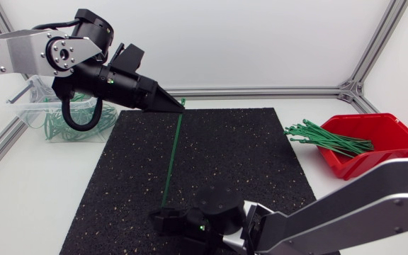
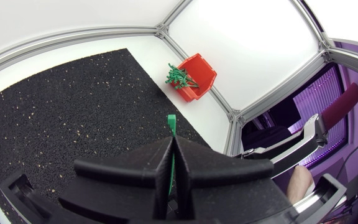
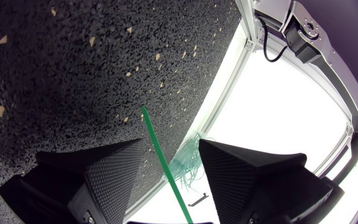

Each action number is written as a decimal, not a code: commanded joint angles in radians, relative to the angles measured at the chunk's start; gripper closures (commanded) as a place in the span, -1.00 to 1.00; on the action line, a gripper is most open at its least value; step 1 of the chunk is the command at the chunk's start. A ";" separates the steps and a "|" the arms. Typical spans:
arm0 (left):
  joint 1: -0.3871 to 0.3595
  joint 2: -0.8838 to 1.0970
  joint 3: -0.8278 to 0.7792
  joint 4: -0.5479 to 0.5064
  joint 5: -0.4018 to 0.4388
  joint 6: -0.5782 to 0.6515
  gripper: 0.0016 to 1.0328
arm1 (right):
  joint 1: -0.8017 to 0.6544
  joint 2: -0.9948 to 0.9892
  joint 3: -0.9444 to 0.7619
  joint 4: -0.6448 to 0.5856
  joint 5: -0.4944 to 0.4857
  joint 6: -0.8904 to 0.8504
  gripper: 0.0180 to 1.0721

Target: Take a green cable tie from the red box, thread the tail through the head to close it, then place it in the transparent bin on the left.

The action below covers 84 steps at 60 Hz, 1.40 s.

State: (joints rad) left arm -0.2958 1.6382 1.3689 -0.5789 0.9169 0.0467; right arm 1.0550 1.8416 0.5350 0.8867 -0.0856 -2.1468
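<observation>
My left gripper (image 1: 178, 105) hangs over the far edge of the black mat, shut on one end of a green cable tie (image 1: 171, 156). In the left wrist view the tie's end (image 2: 171, 122) pokes out past the closed fingertips of the left gripper (image 2: 173, 143). The tie stretches straight toward the mat's near edge, where my right gripper (image 1: 163, 219) sits. In the right wrist view the tie (image 3: 156, 137) passes between the fingers of the right gripper (image 3: 173, 147), which stand apart without touching it. The red box (image 1: 374, 145) of green ties (image 1: 328, 138) is at the right. The transparent bin (image 1: 30, 113) is at the far left.
A black speckled mat (image 1: 246, 163) covers the middle of the white table. Aluminium frame rails (image 1: 261, 91) run along the back and sides. The bin holds several green ties (image 1: 69, 127). Some ties stick out over the red box's left rim.
</observation>
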 commanded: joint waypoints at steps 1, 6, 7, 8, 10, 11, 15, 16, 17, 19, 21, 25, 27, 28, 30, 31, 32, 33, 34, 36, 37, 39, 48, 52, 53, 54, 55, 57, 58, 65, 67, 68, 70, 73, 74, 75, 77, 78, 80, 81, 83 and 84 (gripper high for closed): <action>0.007 0.028 0.032 -0.004 0.002 0.007 0.94 | 0.008 0.018 0.011 0.011 -0.009 -0.001 -0.15; 0.007 0.029 0.035 -0.004 0.004 0.007 0.93 | 0.007 0.019 0.013 0.011 -0.009 -0.001 -0.07; 0.007 0.029 0.035 -0.004 0.002 0.007 0.93 | 0.007 0.021 0.013 0.011 -0.011 -0.001 -0.04; 0.006 0.029 0.035 -0.004 0.004 0.007 0.94 | 0.007 0.022 0.013 0.011 -0.011 -0.001 -0.04; 0.004 0.028 0.035 -0.004 0.004 0.007 0.94 | 0.005 0.025 0.014 0.012 -0.011 -0.001 -0.01; 0.004 0.028 0.035 -0.004 0.002 0.007 0.93 | 0.005 0.027 0.016 0.012 -0.011 -0.001 0.00; 0.004 0.028 0.035 -0.004 0.002 0.007 0.94 | 0.003 0.030 0.017 0.014 -0.013 -0.001 0.02; 0.004 0.028 0.035 -0.004 0.002 0.007 0.94 | 0.003 0.030 0.019 0.014 -0.013 -0.001 0.03; 0.006 0.029 0.035 -0.004 0.002 0.007 0.94 | 0.003 0.030 0.017 0.014 -0.013 0.001 0.04; 0.006 0.028 0.032 -0.004 0.002 0.008 0.93 | 0.005 0.030 0.016 0.014 -0.014 0.001 0.05; 0.006 0.028 0.030 -0.004 0.002 0.008 0.94 | 0.005 0.031 0.016 0.015 -0.014 0.001 0.06; 0.007 0.028 0.029 -0.004 0.002 0.008 0.94 | 0.005 0.033 0.017 0.015 -0.014 0.001 0.13; 0.007 0.028 0.029 -0.004 0.002 0.008 0.93 | 0.003 0.033 0.019 0.015 -0.014 0.001 0.13; 0.007 0.028 0.029 -0.004 0.002 0.008 0.93 | 0.003 0.034 0.020 0.015 -0.014 0.001 0.13; 0.007 0.026 0.027 -0.004 0.002 0.008 0.94 | 0.003 0.036 0.020 0.015 -0.014 0.001 0.19; 0.007 0.026 0.027 -0.004 0.002 0.008 0.94 | 0.003 0.036 0.019 0.015 -0.014 0.001 0.19; 0.007 0.026 0.027 -0.004 0.002 0.008 0.94 | 0.005 0.036 0.017 0.017 -0.014 0.001 0.21; 0.007 0.026 0.027 -0.004 0.002 0.008 0.94 | 0.005 0.036 0.016 0.017 -0.014 0.001 0.21; 0.007 0.026 0.027 -0.004 0.002 0.010 0.94 | 0.005 0.038 0.016 0.018 -0.014 0.001 0.22; 0.007 0.026 0.027 -0.004 0.002 0.008 0.94 | 0.005 0.038 0.016 0.021 -0.016 0.001 0.29; 0.007 0.026 0.025 -0.004 0.002 0.008 0.93 | 0.005 0.038 0.016 0.021 -0.016 0.001 0.31; 0.007 0.026 0.025 -0.004 0.002 0.010 0.94 | 0.005 0.038 0.014 0.021 -0.016 -0.001 0.32; 0.004 0.026 0.025 -0.004 0.002 0.008 0.94 | 0.007 0.042 0.011 0.028 -0.017 0.001 0.47; 0.006 0.026 0.025 -0.004 0.002 0.008 0.94 | 0.007 0.042 0.010 0.029 -0.019 0.001 0.49; 0.006 0.026 0.025 -0.004 0.002 0.008 0.93 | 0.007 0.045 0.010 0.031 -0.019 0.001 0.49; 0.006 0.026 0.025 -0.004 0.002 0.008 0.93 | 0.005 0.045 0.010 0.031 -0.019 0.001 0.51; 0.006 0.026 0.025 -0.004 0.002 0.008 0.93 | 0.007 0.045 0.010 0.031 -0.020 0.001 0.53; 0.006 0.026 0.024 -0.004 0.002 0.008 0.93 | 0.007 0.045 0.008 0.032 -0.022 0.001 0.54; 0.006 0.026 0.025 -0.004 0.002 0.008 0.93 | 0.007 0.045 0.006 0.037 -0.022 0.001 0.54; 0.004 0.026 0.025 -0.004 0.002 0.008 0.94 | 0.007 0.042 0.005 0.038 -0.022 -0.001 0.65; 0.004 0.026 0.025 -0.004 0.002 0.008 0.94 | 0.007 0.042 0.005 0.038 -0.022 -0.001 0.69; 0.004 0.026 0.025 -0.004 0.002 0.008 0.94 | 0.007 0.042 0.006 0.038 -0.022 -0.001 0.71; 0.003 0.026 0.025 -0.004 0.002 0.008 0.94 | 0.007 0.041 0.006 0.040 -0.023 -0.001 0.75; 0.003 0.026 0.024 -0.004 0.002 0.008 0.94 | 0.007 0.041 0.005 0.041 -0.023 -0.001 0.82; 0.003 0.026 0.024 -0.004 0.004 0.008 0.94 | 0.007 0.041 0.005 0.041 -0.023 -0.001 0.82; 0.003 0.026 0.024 -0.004 0.002 0.008 0.93 | 0.007 0.041 0.005 0.043 -0.023 -0.001 0.82; 0.003 0.026 0.024 -0.004 0.002 0.008 0.94 | 0.007 0.042 0.005 0.046 -0.023 -0.001 0.83; 0.004 0.026 0.024 -0.004 0.002 0.008 0.94 | 0.007 0.042 0.005 0.047 -0.025 -0.001 0.86; 0.003 0.025 0.022 -0.004 0.002 0.008 0.94 | 0.007 0.042 0.003 0.052 -0.026 -0.001 0.89; 0.004 0.025 0.022 -0.004 0.004 0.008 0.93 | 0.007 0.042 0.005 0.054 -0.026 -0.001 0.89; 0.003 0.025 0.022 -0.004 0.004 0.008 0.93 | 0.007 0.042 0.005 0.054 -0.026 -0.001 0.89; 0.003 0.025 0.022 -0.004 0.002 0.008 0.94 | 0.007 0.042 0.005 0.055 -0.026 -0.001 0.89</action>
State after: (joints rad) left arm -0.2958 1.6485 1.3701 -0.5793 0.9173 0.0467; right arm 1.0550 1.8641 0.5396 0.9234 -0.1078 -2.1433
